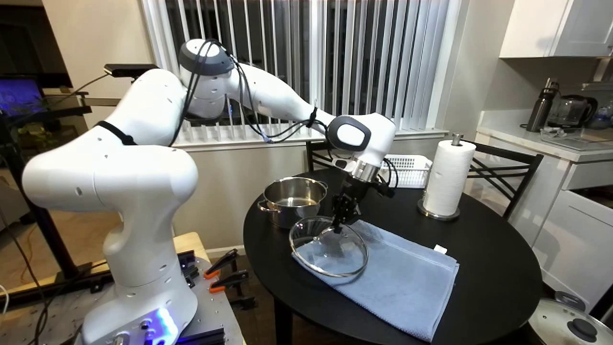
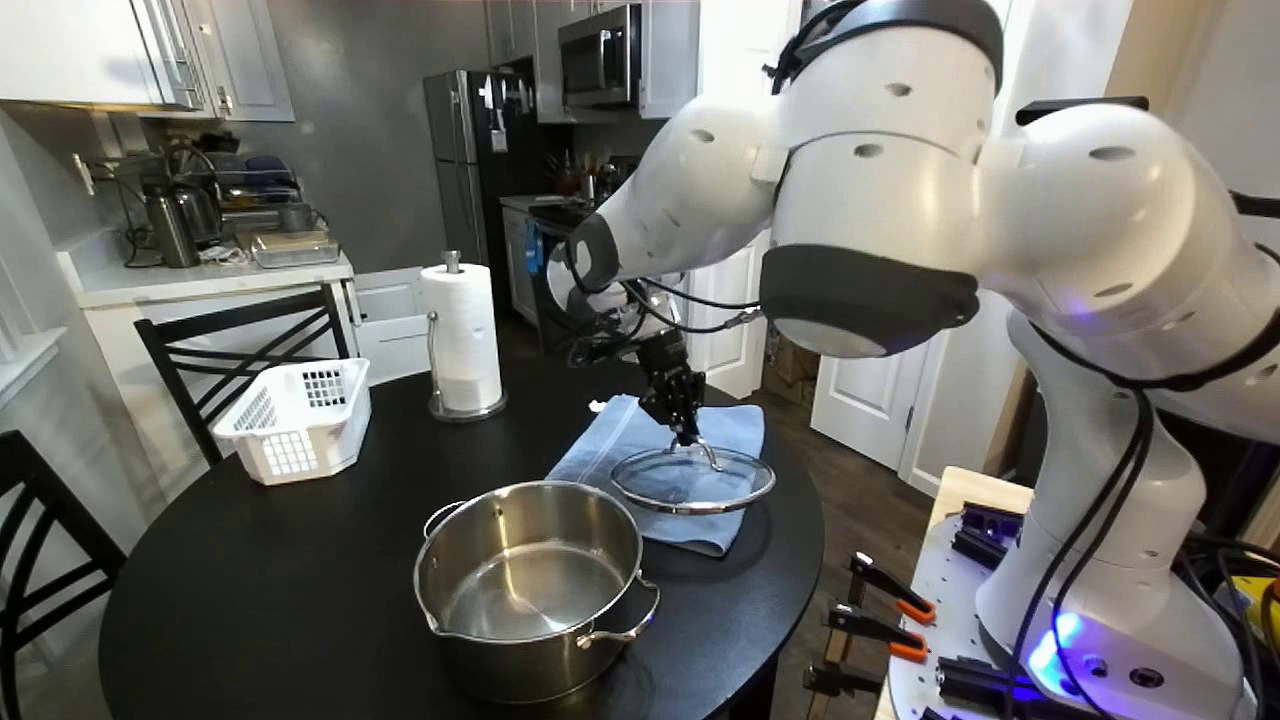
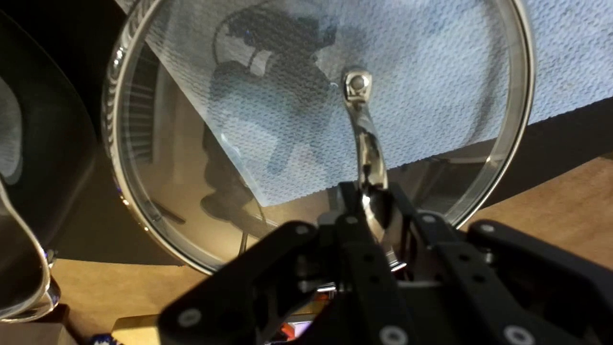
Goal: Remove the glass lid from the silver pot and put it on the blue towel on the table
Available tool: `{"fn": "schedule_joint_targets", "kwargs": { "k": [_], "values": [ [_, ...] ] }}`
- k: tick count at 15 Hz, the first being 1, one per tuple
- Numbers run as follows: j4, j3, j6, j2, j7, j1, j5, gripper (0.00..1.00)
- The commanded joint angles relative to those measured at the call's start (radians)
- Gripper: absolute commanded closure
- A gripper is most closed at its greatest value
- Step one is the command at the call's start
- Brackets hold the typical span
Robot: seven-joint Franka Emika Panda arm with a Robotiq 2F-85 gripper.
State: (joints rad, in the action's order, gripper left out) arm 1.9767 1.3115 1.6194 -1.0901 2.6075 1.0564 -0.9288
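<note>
The round black desk point(image 2: 300, 600) is standing under all the other things told here. On it the blue towel point(image 1: 397, 282) is lying flat, and near this towel the silver pot point(image 2: 530, 600) is standing upright, its top facing up and showing the shiny inside. The glass lid point(image 1: 330, 254) is being held over one corner of the towel, apart from the pot; in the wrist view it is extending past two edges of the cloth. Whether its rim is touching the cloth, I am not able to tell. The paper towel roll point(image 1: 449, 177) is standing upright, well apart from the lid. The end effector point(image 3: 371, 191) is being almost fully closed, its two fingers point(image 3: 358, 244) pressing the metal handle point(image 3: 368, 139) of the lid from both sides. A small white tag point(image 1: 440, 249) is sticking out at the towel's border
</note>
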Motion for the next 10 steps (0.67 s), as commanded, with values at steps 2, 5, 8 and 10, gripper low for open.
{"fn": "schedule_joint_targets", "kwargs": {
  "k": [2, 5, 8, 10],
  "values": [
    [-0.1, 0.037, -0.111, -0.1, 0.0, -0.035, -0.043, 0.93],
    [-0.124, 0.039, -0.111, -0.117, 0.0, -0.037, -0.062, 0.93],
    [-0.104, -0.078, 0.053, 0.053, -0.005, -0.079, -0.068, 0.93],
    [-0.093, -0.051, 0.042, -0.012, -0.033, -0.057, -0.159, 0.93]
  ]
}}
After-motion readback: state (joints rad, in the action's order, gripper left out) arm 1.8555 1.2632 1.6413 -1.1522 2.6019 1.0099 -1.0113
